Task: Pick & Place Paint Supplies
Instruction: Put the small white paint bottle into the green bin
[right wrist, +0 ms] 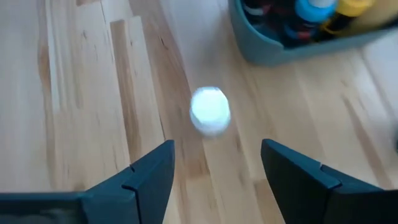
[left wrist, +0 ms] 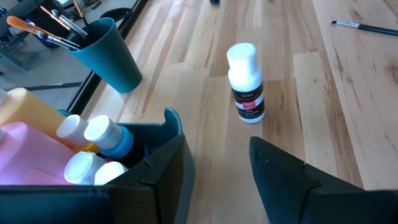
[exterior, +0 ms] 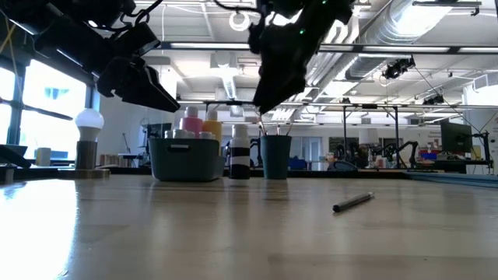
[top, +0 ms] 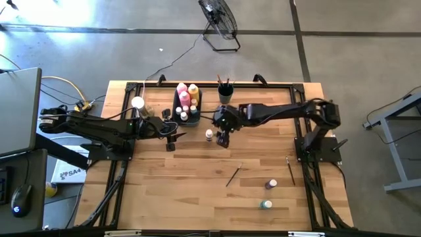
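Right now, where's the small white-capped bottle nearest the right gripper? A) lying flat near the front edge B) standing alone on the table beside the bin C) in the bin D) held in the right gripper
B: the small bottle stands upright on the bare table just outside the bin, and the right gripper hangs open above it, not touching it.

Bright, even overhead light; soft shadows on the table (top: 197, 197); backlit dark arms, right wrist view blurred.
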You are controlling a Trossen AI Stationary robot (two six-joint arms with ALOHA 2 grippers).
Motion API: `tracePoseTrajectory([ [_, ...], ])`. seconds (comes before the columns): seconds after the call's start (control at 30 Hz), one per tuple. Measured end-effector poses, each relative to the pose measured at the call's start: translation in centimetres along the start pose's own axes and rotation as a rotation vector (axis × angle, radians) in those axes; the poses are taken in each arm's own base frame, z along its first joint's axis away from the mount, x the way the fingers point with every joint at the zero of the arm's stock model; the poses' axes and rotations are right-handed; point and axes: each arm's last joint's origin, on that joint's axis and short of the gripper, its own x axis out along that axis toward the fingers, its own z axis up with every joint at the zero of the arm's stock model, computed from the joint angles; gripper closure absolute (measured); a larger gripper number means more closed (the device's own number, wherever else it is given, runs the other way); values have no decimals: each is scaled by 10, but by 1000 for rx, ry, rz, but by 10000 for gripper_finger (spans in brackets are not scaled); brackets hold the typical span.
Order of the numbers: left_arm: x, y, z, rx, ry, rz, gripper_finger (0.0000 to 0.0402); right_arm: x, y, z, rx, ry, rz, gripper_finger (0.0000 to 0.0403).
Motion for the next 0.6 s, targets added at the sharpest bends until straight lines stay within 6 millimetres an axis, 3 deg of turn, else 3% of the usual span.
tracePoseTrajectory([
  [0.3,0,0,0,-1,-5,-1,226,-51,-7,-20,-65,133,-46,181],
  [0.43,0,0,1,-5,-11,-3,226,-54,-17,-31,-83,125,-37,205],
  [0.6,0,0,1,-48,-9,-2,226,-42,-37,-56,-79,127,-58,247],
])
